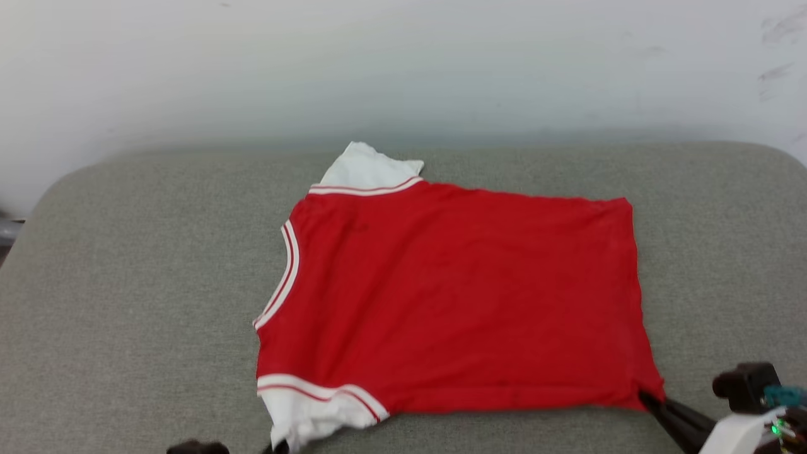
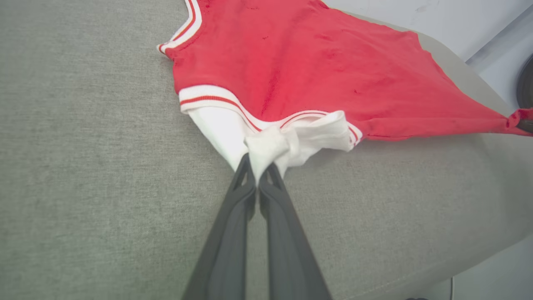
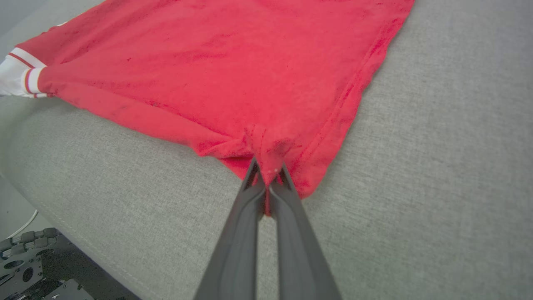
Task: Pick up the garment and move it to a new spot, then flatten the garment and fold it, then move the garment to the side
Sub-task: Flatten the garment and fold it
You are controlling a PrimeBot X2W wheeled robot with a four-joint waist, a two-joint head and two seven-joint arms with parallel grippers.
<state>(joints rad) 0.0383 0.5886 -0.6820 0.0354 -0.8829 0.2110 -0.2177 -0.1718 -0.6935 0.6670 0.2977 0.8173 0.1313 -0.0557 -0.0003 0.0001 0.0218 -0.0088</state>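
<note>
Spread mid-frame on the grey pad, the garment looks light and limp, best held at its edges, where the left gripper pinches its sleeve and the right gripper its hem corner.

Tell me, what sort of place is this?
Likely an indoor test room: a grey padded cushion under the red garment, a bare scuffed white wall, dark machine parts beside it.
</note>
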